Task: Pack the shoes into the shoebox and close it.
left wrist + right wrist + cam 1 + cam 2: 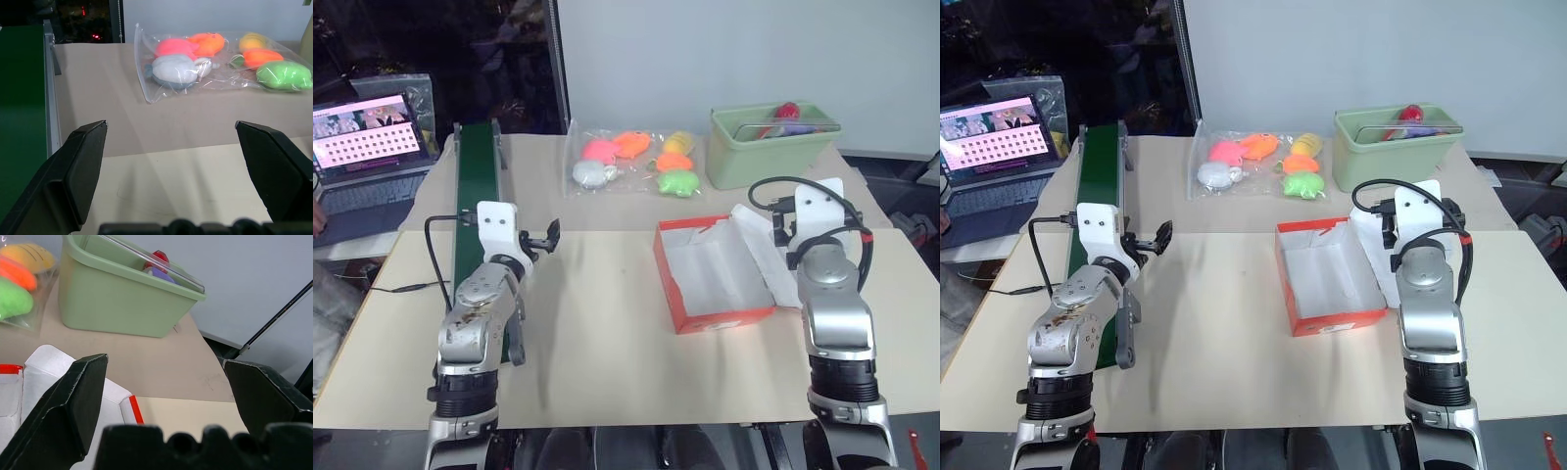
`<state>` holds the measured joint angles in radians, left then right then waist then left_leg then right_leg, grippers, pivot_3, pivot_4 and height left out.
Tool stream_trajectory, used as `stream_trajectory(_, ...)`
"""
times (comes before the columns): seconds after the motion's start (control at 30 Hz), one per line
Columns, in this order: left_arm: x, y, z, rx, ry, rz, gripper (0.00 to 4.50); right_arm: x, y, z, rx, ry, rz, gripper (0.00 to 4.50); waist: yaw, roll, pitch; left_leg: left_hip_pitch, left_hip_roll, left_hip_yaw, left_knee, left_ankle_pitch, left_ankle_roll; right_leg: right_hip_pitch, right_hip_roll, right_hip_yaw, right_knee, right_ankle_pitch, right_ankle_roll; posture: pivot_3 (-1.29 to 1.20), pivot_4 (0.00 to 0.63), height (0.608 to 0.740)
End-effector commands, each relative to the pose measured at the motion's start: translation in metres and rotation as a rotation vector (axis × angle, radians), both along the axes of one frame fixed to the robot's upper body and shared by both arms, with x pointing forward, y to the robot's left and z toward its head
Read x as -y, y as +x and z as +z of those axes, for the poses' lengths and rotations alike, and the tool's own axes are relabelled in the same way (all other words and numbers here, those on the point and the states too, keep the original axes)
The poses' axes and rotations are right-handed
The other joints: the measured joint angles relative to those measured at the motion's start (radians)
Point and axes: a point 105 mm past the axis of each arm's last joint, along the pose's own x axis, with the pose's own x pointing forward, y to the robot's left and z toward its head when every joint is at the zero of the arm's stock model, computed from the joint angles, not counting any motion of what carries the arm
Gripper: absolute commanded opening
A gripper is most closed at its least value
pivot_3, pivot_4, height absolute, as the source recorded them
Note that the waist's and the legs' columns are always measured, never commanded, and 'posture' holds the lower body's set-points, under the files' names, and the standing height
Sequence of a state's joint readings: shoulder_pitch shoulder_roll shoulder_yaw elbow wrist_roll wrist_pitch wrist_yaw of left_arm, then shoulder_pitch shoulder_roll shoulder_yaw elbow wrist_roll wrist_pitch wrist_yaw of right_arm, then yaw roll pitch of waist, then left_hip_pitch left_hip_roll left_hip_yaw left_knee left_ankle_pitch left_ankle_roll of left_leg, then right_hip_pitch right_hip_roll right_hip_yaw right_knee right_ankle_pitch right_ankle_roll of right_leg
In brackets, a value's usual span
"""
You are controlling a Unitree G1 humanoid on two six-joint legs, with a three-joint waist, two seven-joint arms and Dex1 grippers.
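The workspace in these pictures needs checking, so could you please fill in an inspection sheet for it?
Surface: pale table, bare in front.
Job's things: shoebox open, white paper inside; shoes: nothing seen.
Clutter: bagged toys; green bin holding items.
End effectors: left end effector open, empty; right end effector open, empty, above the shoebox lid.
Cables: black cable at left wrist, another at right wrist.
Surroundings: green conveyor, laptop at left; white wall behind.

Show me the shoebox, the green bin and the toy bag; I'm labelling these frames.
shoebox (671,266), left eye view, orange left wall.
green bin (759,157), left eye view, front wall.
toy bag (146,88), left wrist view, clear plastic edge.
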<state>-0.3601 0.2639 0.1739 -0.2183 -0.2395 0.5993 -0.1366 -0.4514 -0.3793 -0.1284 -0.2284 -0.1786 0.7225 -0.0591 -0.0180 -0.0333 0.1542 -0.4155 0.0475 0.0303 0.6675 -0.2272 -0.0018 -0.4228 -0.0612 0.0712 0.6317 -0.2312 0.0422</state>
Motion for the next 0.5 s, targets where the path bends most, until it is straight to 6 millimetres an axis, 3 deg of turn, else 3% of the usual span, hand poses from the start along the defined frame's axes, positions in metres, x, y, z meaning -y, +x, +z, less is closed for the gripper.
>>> stream_trajectory(0.03,0.008,0.004,0.009,0.047,-0.002,-0.023,4.50,0.010,-0.009,0.012,0.058,-0.011,-0.037,4.47,0.000,0.000,0.000,0.000,0.000,0.000,0.000,0.000,0.000,0.000,0.000,0.000,0.000,0.000,0.000,0.00,0.150,0.729)
stream_trajectory(0.13,0.009,0.008,0.002,0.023,0.012,-0.007,4.50,0.018,-0.015,0.007,0.040,-0.003,-0.056,4.47,0.006,0.000,0.000,0.000,0.000,-0.001,0.000,0.000,0.000,0.001,0.000,-0.001,0.000,0.000,0.000,0.00,0.150,0.729)
stream_trajectory(0.2,0.009,0.008,0.012,0.052,-0.003,0.015,4.50,0.005,-0.007,0.019,0.075,0.078,0.057,4.47,0.005,0.000,0.000,0.000,0.000,0.000,0.000,0.000,0.000,0.000,0.000,0.000,-0.001,0.000,0.000,0.00,0.150,0.729)
stream_trajectory(0.27,0.014,0.006,0.019,0.077,-0.008,0.001,4.50,-0.031,-0.001,0.032,0.108,0.210,0.321,4.47,-0.003,0.000,0.000,-0.001,0.000,0.000,0.001,0.000,0.000,0.000,0.000,0.000,0.000,0.000,0.000,0.00,0.150,0.729)
stream_trajectory(0.33,0.017,0.000,0.012,0.064,-0.004,-0.006,4.50,-0.082,-0.012,0.037,0.066,0.257,0.687,4.47,-0.013,0.000,0.000,0.001,0.000,0.000,0.000,0.000,0.000,0.001,0.000,0.000,0.000,0.000,0.000,0.00,0.150,0.729)
stream_trajectory(0.43,0.019,-0.003,0.004,0.048,-0.018,0.007,4.50,-0.138,-0.051,0.035,-0.053,0.280,1.162,4.47,-0.021,0.000,0.000,0.001,0.001,-0.002,-0.002,0.000,0.000,0.001,0.002,-0.001,0.000,0.000,0.000,0.00,0.150,0.729)
stream_trajectory(0.5,0.024,-0.003,0.004,0.053,-0.022,0.002,4.50,-0.161,-0.080,0.026,-0.160,0.270,1.423,4.47,-0.020,0.000,0.000,0.001,0.001,-0.003,-0.002,0.000,0.000,0.001,0.001,-0.001,-0.001,0.000,0.000,0.00,0.150,0.729)
